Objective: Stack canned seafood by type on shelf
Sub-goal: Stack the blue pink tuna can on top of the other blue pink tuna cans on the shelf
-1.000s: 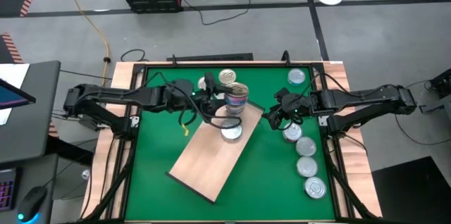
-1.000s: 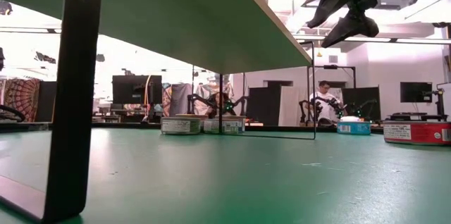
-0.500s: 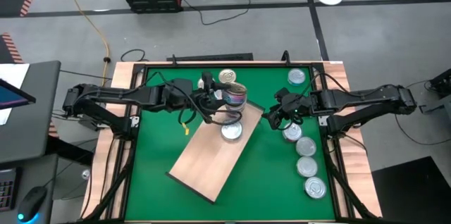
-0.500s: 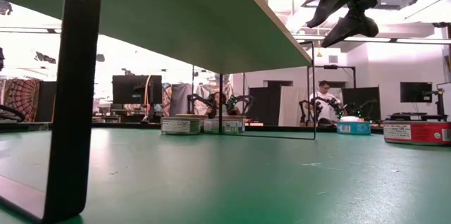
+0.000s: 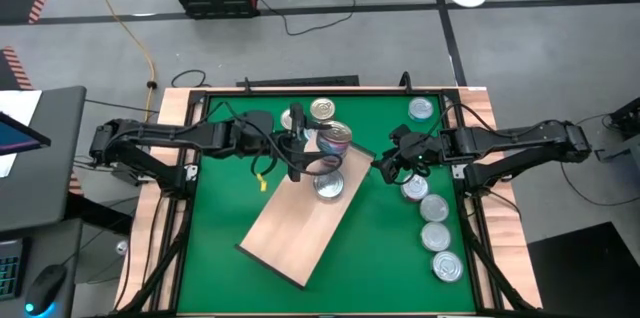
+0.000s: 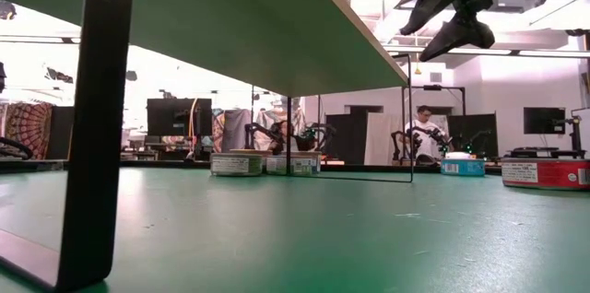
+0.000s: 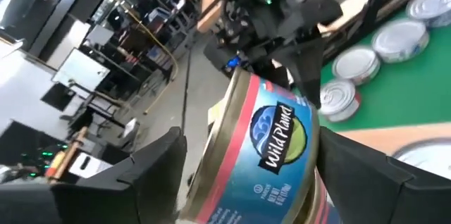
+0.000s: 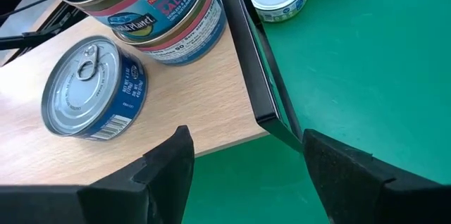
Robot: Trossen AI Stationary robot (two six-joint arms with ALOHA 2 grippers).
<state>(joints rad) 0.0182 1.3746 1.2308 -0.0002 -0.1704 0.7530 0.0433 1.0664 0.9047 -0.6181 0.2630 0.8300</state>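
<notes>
- L gripper [image 5: 318, 148] over far end of shelf [image 5: 290, 233], fingers spread wide on either side of a salmon tin [image 7: 264, 157] (blue/red label, gold rim). L wrist view: tin sits tilted between the two fingers; can't tell if pads actually touch it.
- High view: that tin [image 5: 334, 137] is on top of the salmon stack [image 8: 169, 23] at shelf's far corner. R wrist view shows at least 2 salmon tins stacked there, with another tin's lower edge above them at the frame edge.
- Blue-label tin [image 5: 328, 187] w/ silver pull-tab lid sits alone on shelf, just beside the stack, upright.
- Shelf: tan board on black legs, lying diagonally across green table [image 5: 400, 248].
- R gripper [image 5: 385, 165] hovers just off shelf's far right corner, above table; fingers apart, holding nothing. R wrist view: both fingers at frame bottom, gap between them empty.
- Loose tins on table: two gold-lid tins [image 5: 322, 109] beyond shelf near L gripper; one silver tin [image 5: 422, 109] at far right corner; row of 4 silver tins [image 5: 434, 209] along right edge.
- Low view: shelf underside and leg [image 6: 97, 118] fill frame left, a gripper hangs at top right, tins in distance on table; person [image 6: 426, 132] seated in room behind.
</notes>
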